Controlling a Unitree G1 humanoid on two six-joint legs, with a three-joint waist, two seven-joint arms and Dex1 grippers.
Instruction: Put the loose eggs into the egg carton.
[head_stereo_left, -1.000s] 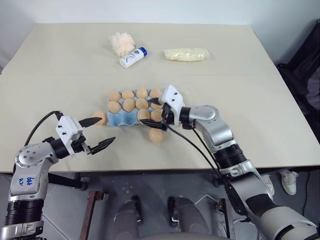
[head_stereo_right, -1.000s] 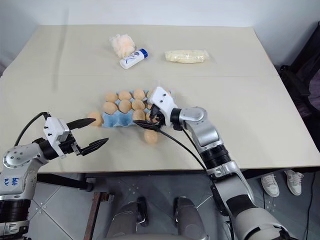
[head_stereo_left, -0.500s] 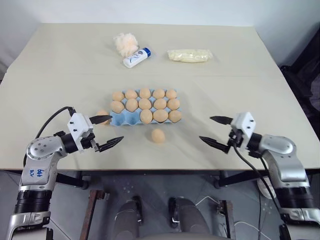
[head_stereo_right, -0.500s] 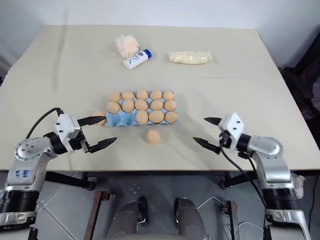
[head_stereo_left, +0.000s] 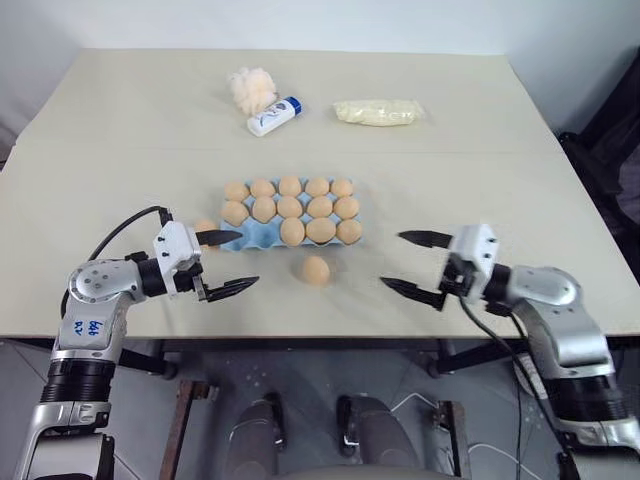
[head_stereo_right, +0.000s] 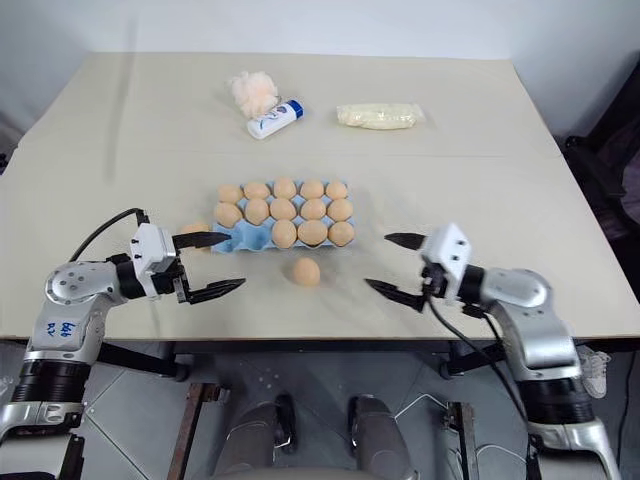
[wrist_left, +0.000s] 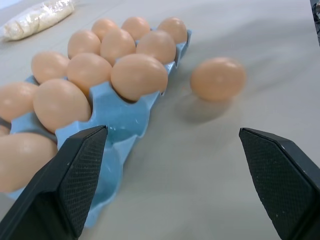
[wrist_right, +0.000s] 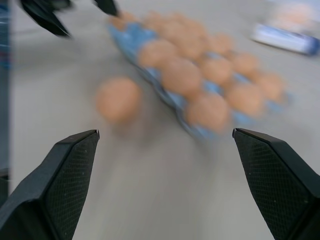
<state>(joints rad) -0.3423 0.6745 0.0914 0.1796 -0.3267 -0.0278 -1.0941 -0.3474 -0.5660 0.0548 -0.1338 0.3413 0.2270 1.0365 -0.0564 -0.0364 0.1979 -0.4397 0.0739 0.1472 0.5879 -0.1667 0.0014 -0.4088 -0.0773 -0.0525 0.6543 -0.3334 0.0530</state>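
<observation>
Right gripper (head_stereo_left: 412, 266) withdrawn from egg carton (head_stereo_left: 246, 236) to lower right, fingers apart (empty) | left gripper (head_stereo_left: 229, 262) spread, lower left | loose egg (head_stereo_left: 315, 270) below carton, centre frame; one at carton's left end.

The two head views are looking forward and down over the table (head_stereo_left: 500, 180), taking in both arms. Each wrist camera is peering low and close along its own fingers, both sharing the egg carton (wrist_left: 117, 117) and one loose egg (wrist_left: 217, 79).
</observation>
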